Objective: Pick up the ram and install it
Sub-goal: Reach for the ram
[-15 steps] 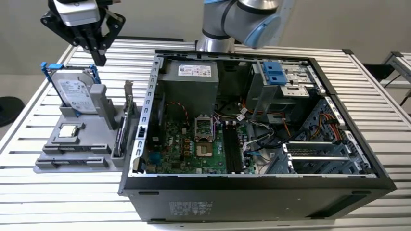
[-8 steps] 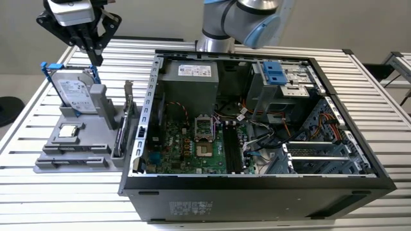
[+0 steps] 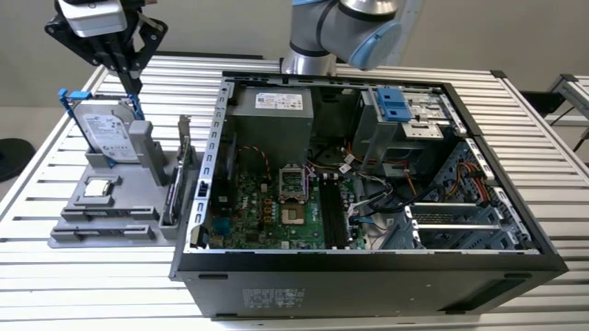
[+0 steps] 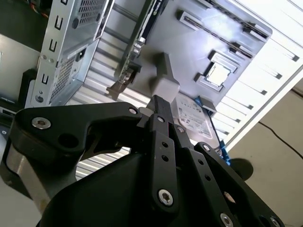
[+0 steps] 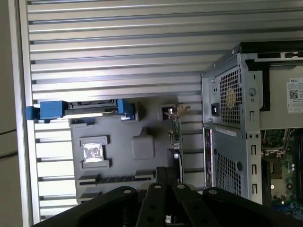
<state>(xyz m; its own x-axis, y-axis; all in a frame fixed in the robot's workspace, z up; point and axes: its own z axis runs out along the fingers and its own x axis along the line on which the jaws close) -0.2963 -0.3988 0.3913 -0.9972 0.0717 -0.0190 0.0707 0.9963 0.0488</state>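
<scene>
My gripper hangs high over the back end of the grey parts holder, just above the silver hard drive in its blue caddy. Its black fingers are pressed together into a point with nothing visible between them. The ram is hidden or out of view. The holder's long slots look like dark strips, and I cannot tell whether anything sits in them. The open computer case lies at the exterior view's right of the holder, with the motherboard's memory slots exposed.
A card with a metal bracket stands upright between the holder and the case wall. A square processor rests on the holder. Cables, a drive cage and a power supply crowd the case. The slatted table lies all around.
</scene>
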